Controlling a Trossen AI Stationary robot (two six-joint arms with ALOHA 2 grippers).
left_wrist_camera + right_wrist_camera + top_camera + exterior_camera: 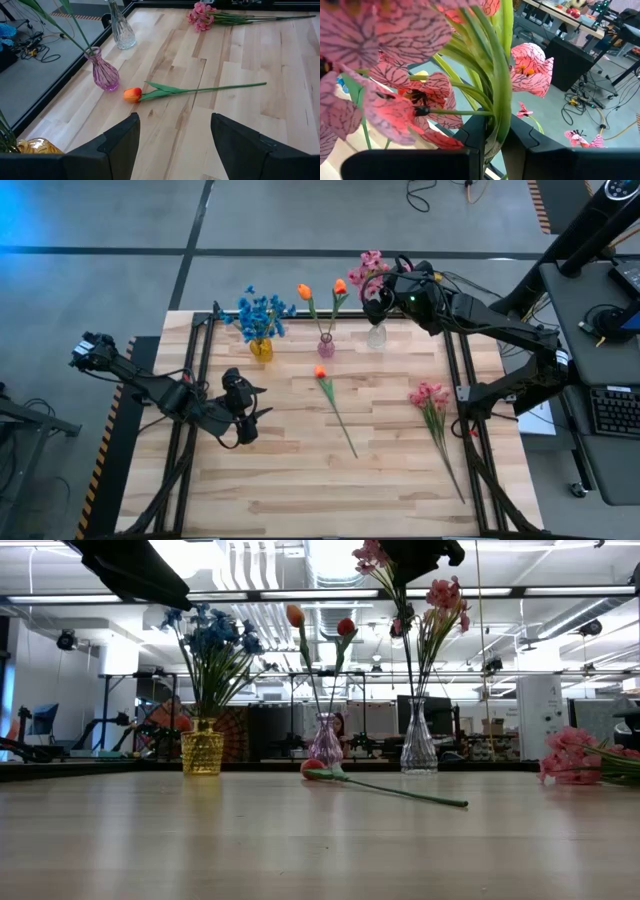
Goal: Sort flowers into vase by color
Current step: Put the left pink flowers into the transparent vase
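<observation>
My right gripper (493, 136) is shut on a pink flower spray (372, 268) above the clear vase (376, 335) at the table's far side. A second pink bloom (445, 595) stands in that vase (418, 745). Blue flowers (262, 312) stand in the yellow vase (261, 350), and two orange tulips (322, 290) in the pink vase (326, 346). One orange tulip (335, 405) and one pink spray (432, 402) lie flat on the table. My left gripper (255, 415) hovers open at the table's left, facing the lying tulip (150, 93). My right gripper pinches the pink spray's green stem bundle (495, 117) between its two fingers, just below the blooms. The fingers (470, 145) come almost level from the table's right and lie across the stem. The spray stands upright, its stem (408, 660) running down into the clear vase.
Dark frame rails run along the table's left (195, 380) and right (455, 370) sides. Bare wood lies at the table's near half (300, 490). A desk with a keyboard (615, 405) stands beyond the right edge.
</observation>
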